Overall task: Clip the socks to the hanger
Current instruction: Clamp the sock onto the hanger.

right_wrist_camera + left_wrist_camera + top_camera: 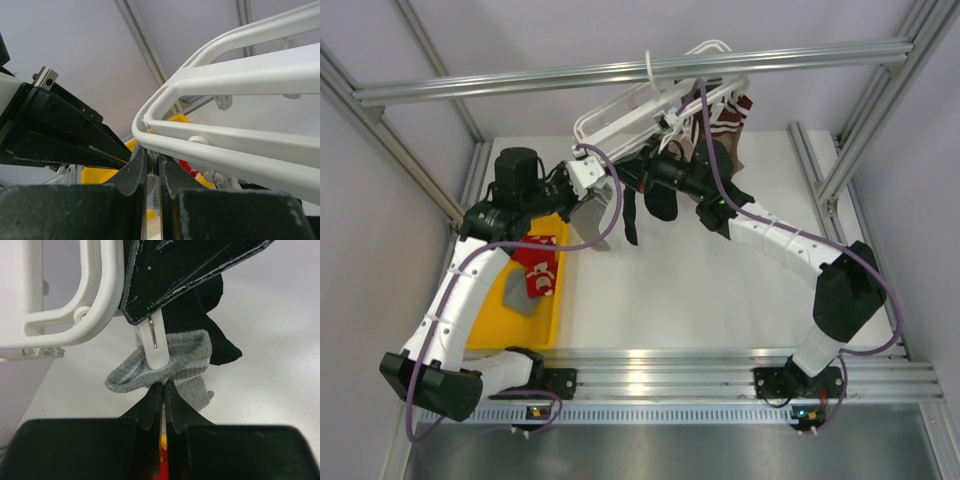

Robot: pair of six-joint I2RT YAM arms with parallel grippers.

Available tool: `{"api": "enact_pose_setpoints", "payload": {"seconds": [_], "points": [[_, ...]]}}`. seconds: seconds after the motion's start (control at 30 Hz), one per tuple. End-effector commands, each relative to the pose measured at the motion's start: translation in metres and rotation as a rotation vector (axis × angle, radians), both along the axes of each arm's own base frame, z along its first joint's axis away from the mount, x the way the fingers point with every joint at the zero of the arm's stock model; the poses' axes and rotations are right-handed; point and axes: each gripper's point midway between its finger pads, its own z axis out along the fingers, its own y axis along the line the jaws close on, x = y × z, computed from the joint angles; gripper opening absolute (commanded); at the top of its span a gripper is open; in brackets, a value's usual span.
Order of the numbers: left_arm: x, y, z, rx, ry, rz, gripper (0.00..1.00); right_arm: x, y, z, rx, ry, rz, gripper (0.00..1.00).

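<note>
The white hanger point(620, 110) hangs from the top bar. My left gripper point(610, 197) is shut on a grey sock point(604, 222) and holds it up under the hanger's near-left corner. In the left wrist view my left gripper point(164, 385) pinches the grey sock point(187, 350), and a white clip peg point(159, 352) reaches into the sock's folded edge. My right gripper point(640, 172) is shut on that peg's top; in the right wrist view my right gripper point(152, 159) squeezes the peg point(153, 169) just below the hanger frame point(240, 75).
Black socks point(660, 205) and a dark striped sock point(725, 120) hang from the hanger. A yellow tray point(556, 320) at the left holds red socks point(535, 255) and a grey sock point(520, 297). Aluminium frame posts point(840, 170) stand round the table.
</note>
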Motion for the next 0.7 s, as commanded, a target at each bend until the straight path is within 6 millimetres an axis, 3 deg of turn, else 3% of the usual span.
{"api": "enact_pose_setpoints", "payload": {"seconds": [0.0,0.6,0.67], "points": [[-0.007,-0.006,0.022,-0.033,-0.087,-0.045,0.00,0.002,-0.012,0.029,0.030,-0.070,-0.046,0.00],[0.006,-0.014,0.036,-0.106,-0.092,-0.022,0.00,-0.011,-0.007,0.027,0.017,-0.091,0.028,0.00],[0.006,-0.014,0.037,-0.107,-0.095,-0.023,0.00,-0.010,-0.007,0.024,0.008,-0.091,0.024,0.08]]}}
